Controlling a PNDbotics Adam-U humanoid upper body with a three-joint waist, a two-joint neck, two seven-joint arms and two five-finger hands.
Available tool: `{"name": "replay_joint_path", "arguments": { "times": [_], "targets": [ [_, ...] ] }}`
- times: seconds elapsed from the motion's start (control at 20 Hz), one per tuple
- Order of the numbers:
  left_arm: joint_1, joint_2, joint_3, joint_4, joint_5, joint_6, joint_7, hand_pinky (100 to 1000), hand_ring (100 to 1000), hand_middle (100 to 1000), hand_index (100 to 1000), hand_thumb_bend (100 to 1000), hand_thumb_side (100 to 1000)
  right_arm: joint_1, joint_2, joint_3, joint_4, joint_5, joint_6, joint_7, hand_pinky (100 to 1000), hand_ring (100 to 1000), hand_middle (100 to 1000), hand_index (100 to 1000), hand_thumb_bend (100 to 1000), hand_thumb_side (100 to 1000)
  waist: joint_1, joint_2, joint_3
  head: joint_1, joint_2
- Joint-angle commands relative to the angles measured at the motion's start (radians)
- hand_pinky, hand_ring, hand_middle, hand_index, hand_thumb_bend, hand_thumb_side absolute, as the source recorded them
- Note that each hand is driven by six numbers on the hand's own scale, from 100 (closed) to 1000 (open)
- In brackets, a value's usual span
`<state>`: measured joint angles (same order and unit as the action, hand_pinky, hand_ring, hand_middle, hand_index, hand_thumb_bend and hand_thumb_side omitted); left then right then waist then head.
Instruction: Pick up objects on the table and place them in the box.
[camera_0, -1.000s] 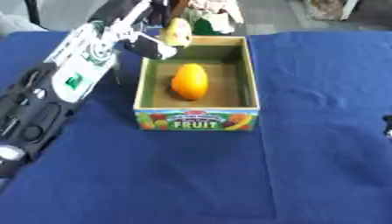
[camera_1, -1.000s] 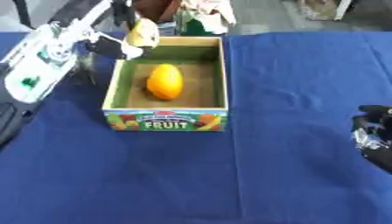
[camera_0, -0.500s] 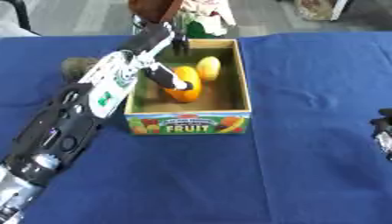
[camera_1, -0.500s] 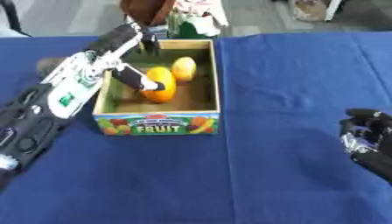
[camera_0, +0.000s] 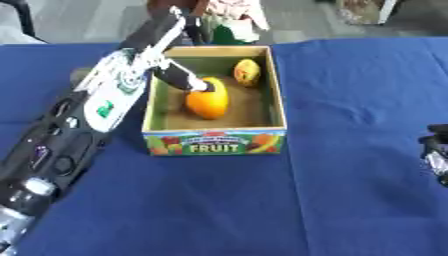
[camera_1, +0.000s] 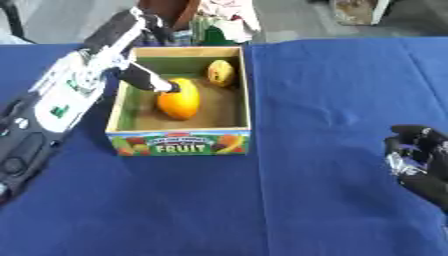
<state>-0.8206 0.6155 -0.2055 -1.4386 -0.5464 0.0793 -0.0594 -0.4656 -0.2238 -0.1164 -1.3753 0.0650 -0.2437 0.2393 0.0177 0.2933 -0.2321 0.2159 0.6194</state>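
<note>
Left eye view is showing the left arm running up the left side of the blue table (camera_0: 350, 100), its left hand (camera_0: 179, 77) reaching over the box (camera_0: 214, 141) wall. The fingers are lying straight and together, pointing roughly level and inward, with nothing curled round anything; the tips are above the orange fruit (camera_0: 208, 98). That reads as a hand that is empty and letting go rather than carrying, which would explain why it is held above the left side of the box.

The orange fruit is lying on the box floor, near the left wall and about midway along it. Just beyond it, toward the far right corner, a smaller yellow fruit (camera_0: 247, 72) is resting apart from the orange one. Both are already where the task wants them, so the box is holding the work done.

One other loose object is showing on the cloth left of the box, partly hidden behind the left arm.

Over at the right edge, the right hand (camera_1: 420, 160) is waiting idle, well apart from the box, its fingers loosely curled and holding nothing.
</note>
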Motion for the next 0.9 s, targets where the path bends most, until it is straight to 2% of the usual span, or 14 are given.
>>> {"name": "replay_joint_path", "arguments": {
  "times": [0.05, 0.25, 0.55, 0.7, 0.9],
  "targets": [
    [0.019, 0.083, 0.067, -0.063, 0.046, 0.035, 0.041, 563, 666, 479, 633, 820, 133, -0.007, -0.024, -0.005, -0.008, 0.004, 0.000, -0.002, 560, 697, 522, 719, 100, 142, 0.001, -0.026, 0.004, -0.011, -0.004],
    [0.085, 0.169, 0.103, -0.088, 0.042, 0.041, 0.012, 601, 661, 498, 645, 826, 155, 0.001, -0.036, -0.010, -0.008, 0.006, 0.001, -0.006, 560, 697, 522, 719, 100, 142, 0.008, -0.031, 0.020, -0.031, -0.004],
    [0.185, 0.320, 0.158, -0.033, -0.012, 0.018, -0.078, 640, 650, 511, 665, 815, 174, 0.009, -0.039, -0.013, -0.007, 0.009, 0.003, -0.009, 559, 697, 522, 718, 100, 143, 0.011, -0.037, 0.029, -0.040, -0.003],
    [0.214, 0.350, 0.174, 0.024, -0.007, 0.012, -0.109, 646, 646, 531, 667, 811, 174, 0.010, -0.038, -0.013, -0.007, 0.008, 0.002, -0.010, 558, 696, 521, 718, 100, 143, 0.009, -0.040, 0.029, -0.040, -0.003],
    [0.212, 0.351, 0.169, 0.110, -0.032, -0.001, -0.126, 648, 645, 535, 667, 808, 175, 0.011, -0.039, -0.013, -0.006, 0.008, 0.002, -0.010, 558, 696, 521, 718, 100, 142, 0.007, -0.040, 0.028, -0.039, -0.005]
  ]
}}
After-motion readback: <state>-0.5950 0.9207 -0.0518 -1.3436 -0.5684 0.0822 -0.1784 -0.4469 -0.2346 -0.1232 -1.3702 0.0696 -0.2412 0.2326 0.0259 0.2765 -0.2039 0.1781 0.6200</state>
